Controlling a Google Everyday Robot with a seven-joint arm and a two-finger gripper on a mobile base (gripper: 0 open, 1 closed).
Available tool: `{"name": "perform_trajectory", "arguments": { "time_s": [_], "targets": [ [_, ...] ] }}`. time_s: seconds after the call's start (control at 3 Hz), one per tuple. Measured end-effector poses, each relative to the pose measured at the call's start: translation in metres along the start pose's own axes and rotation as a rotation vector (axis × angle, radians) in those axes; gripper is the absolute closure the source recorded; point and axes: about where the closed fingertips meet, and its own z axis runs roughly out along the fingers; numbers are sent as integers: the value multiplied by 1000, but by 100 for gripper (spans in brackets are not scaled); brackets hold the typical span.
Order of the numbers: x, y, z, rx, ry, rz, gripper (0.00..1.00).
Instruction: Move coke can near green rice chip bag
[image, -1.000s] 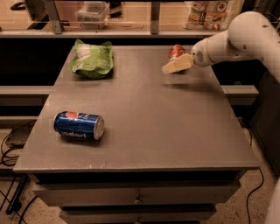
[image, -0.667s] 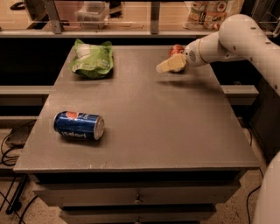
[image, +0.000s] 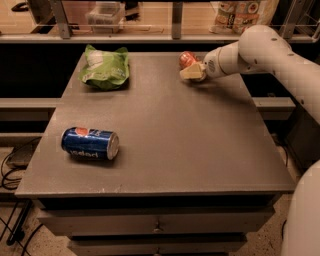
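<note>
The coke can (image: 187, 59), red with a silver end, is near the table's far edge, right of centre. My gripper (image: 191, 69) reaches in from the right on a white arm and is closing on the can, one tan finger (image: 193, 73) showing in front of it. The green rice chip bag (image: 105, 67) lies flat at the table's far left. A stretch of bare tabletop lies between the can and the bag.
A blue Pepsi can (image: 90, 143) lies on its side at the front left of the grey table (image: 175, 150). A shelf with containers (image: 105, 12) runs behind the table. My white arm (image: 270, 50) spans the right side.
My gripper has moved left along the far edge and begun to shut on the coke can, closing some of the gap to the green bag. The bag and the Pepsi can have not moved.
</note>
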Motion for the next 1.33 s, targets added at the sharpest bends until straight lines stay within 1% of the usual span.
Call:
{"name": "perform_trajectory", "arguments": {
  "time_s": [0.33,0.67,1.0,1.33],
  "targets": [
    [-7,-2,3,15,-21,-25,62],
    [-32,14,1,-26,-60,-101,85],
    [-59,49,2,-125,-95,-208,100],
    [-70,88,4,-230,-109,-281,100]
  ]
}}
